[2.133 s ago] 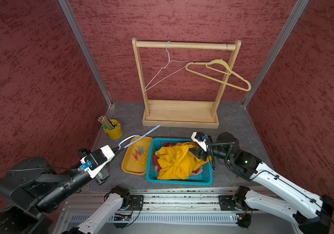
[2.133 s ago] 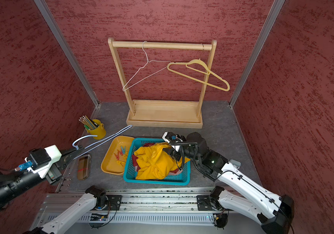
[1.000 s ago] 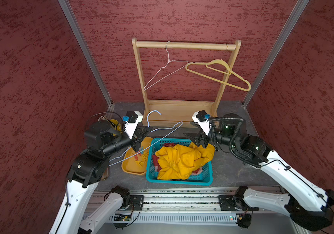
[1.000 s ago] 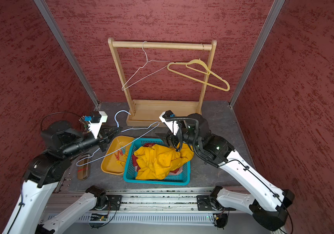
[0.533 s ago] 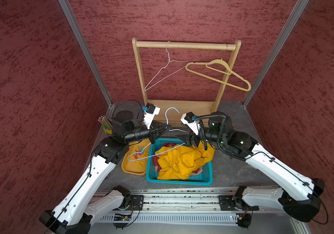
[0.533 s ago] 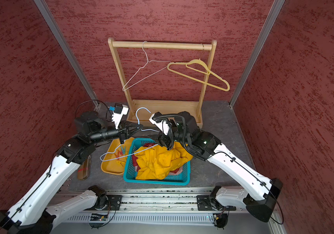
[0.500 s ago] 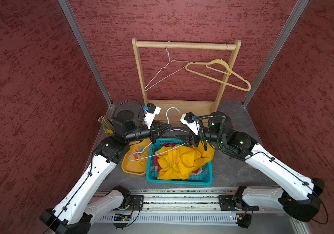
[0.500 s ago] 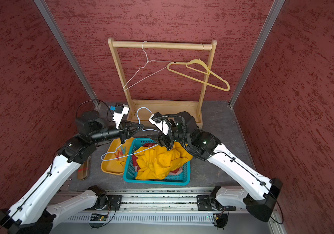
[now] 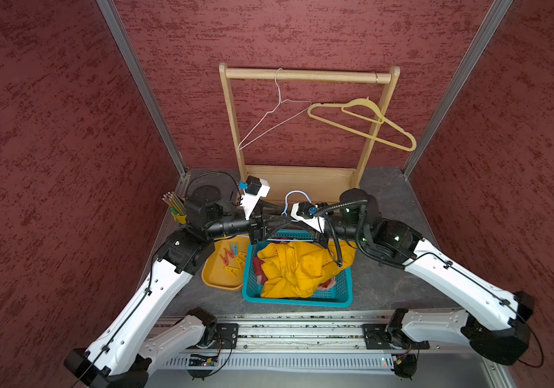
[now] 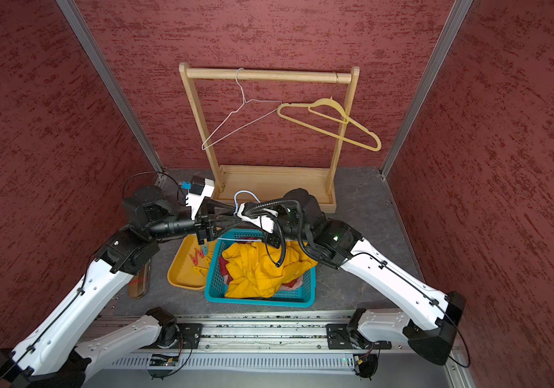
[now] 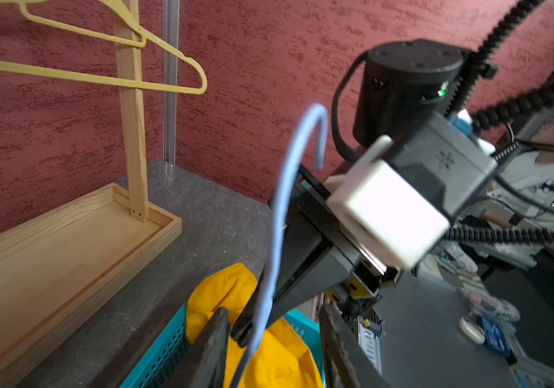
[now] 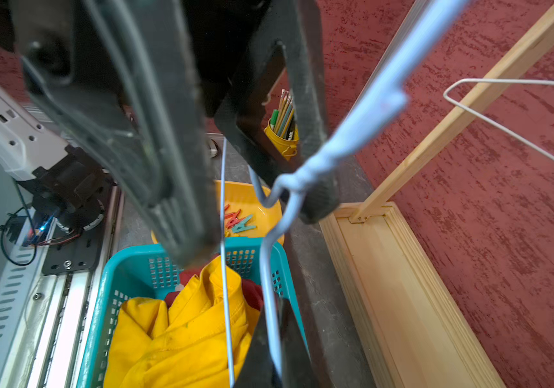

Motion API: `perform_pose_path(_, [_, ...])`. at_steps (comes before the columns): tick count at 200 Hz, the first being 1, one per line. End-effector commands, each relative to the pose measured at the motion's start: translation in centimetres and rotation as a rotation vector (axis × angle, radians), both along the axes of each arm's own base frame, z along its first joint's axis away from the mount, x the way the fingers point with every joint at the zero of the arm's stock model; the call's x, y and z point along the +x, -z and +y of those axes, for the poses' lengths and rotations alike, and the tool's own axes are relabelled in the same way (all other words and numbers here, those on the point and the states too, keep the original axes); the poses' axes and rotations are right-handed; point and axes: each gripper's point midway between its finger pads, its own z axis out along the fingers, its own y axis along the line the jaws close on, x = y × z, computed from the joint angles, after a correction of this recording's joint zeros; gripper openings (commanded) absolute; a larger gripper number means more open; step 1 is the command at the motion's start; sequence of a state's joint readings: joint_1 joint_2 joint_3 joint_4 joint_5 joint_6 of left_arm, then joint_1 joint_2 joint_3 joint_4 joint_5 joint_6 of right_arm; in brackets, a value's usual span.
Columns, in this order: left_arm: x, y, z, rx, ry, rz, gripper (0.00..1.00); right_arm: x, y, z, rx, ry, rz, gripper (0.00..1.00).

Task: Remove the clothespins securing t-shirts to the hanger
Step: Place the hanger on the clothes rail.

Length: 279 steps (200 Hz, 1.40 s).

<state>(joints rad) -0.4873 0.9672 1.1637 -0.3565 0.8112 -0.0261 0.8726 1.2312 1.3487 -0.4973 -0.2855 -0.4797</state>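
R gripper (image 12: pixel 274 349) is seen clamped on blue hanger (image 12: pixel 353 134) at its neck; L gripper (image 11: pixel 274 312) is spread, nothing held, and is best drawn straight back w/o snagging the wire. T-shirts (image 9: pixel 302 265) are heaped in basket (image 9: pixel 295 300) below, clothespins (image 9: pixel 232 252) in tray (image 9: pixel 218 278) beside.

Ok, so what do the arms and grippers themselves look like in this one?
The left arm and right arm share white shell links, black joints and thin black cables along the white parts. The left gripper and right gripper are black with flat, tapering fingers. Each wrist carries a white and dark grey camera block; a black coiled cable runs to the right one.
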Motion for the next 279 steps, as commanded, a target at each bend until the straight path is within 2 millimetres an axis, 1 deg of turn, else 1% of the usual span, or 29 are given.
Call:
perform_pose_path(1, [-2.4, 0.2, 0.8, 0.032, 0.091, -0.134, 0.56, -1.7, -1.7, -0.4, 0.055, -0.068, -0.012, 0.0])
perform_pose_path(11, [-2.8, 0.0, 1.5, 0.036, 0.102, -0.163, 0.62, -2.1, -1.4, -0.7, 0.045, -0.07, 0.002, 0.0])
perform_pose_path(20, [-2.9, -0.2, 2.3, 0.037, 0.092, -0.174, 0.64, -2.4, -1.1, -1.1, 0.035, -0.066, 0.013, 0.0])
perform_pose_path(31, [-2.6, -0.3, 3.4, 0.039, 0.065, -0.178, 0.64, -2.8, -0.8, -1.7, 0.021, -0.062, 0.029, 0.0])
perform_pose_path(47, [-2.7, -0.2, 4.9, 0.044, 0.054, -0.183, 0.64, -3.2, -0.4, -2.2, -0.003, -0.055, 0.064, 0.0])
perform_pose_path(65, [-2.4, 1.2, 6.2, 0.097, 0.005, -0.18, 0.63, -3.4, -0.2, -2.8, -0.024, -0.039, 0.088, 0.0])
perform_pose_path(82, [-2.4, 2.7, 6.8, 0.176, -0.033, -0.202, 0.62, -3.5, -0.1, -3.3, -0.036, -0.021, 0.094, 0.0])
perform_pose_path(94, [-2.5, 3.4, 7.1, 0.215, -0.042, -0.204, 0.61, -3.5, 0.1, -3.6, -0.042, -0.011, 0.093, 0.0])
perform_pose_path(119, [-2.9, 4.5, 7.1, 0.267, -0.016, -0.171, 0.6, -3.6, 0.3, -3.9, -0.046, -0.004, 0.094, 0.0])
perform_pose_path(135, [-3.3, 4.4, 6.8, 0.259, 0.026, -0.172, 0.6, -3.6, 0.4, -3.8, -0.052, -0.009, 0.099, 0.0])
perform_pose_path(150, [-3.2, 4.4, 6.4, 0.238, 0.058, -0.178, 0.58, -3.7, 0.4, -3.5, -0.053, -0.025, 0.11, 0.0])
perform_pose_path(176, [-2.3, 5.3, 6.1, 0.252, 0.07, -0.156, 0.52, -4.0, 0.4, -3.1, -0.045, -0.05, 0.122, 0.0])
perform_pose_path(202, [-1.2, 6.9, 6.2, 0.288, 0.069, -0.16, 0.5, -4.4, -0.1, -2.8, -0.021, -0.08, 0.124, 0.0])
perform_pose_path(224, [-0.8, 7.8, 6.0, 0.295, 0.086, -0.121, 0.46, -4.5, -0.4, -2.8, -0.011, -0.085, 0.119, 0.0])
perform_pose_path(238, [-0.7, 8.1, 6.0, 0.296, 0.09, -0.106, 0.46, -4.5, -0.5, -2.8, -0.008, -0.082, 0.113, 0.0])
perform_pose_path(253, [-0.7, 8.4, 6.0, 0.296, 0.09, -0.108, 0.49, -4.4, -0.6, -2.9, -0.009, -0.074, 0.106, 0.0])
perform_pose_path(279, [-0.7, 9.0, 5.9, 0.293, 0.096, -0.08, 0.47, -3.7, -0.4, -3.2, -0.006, -0.034, 0.087, 0.0])
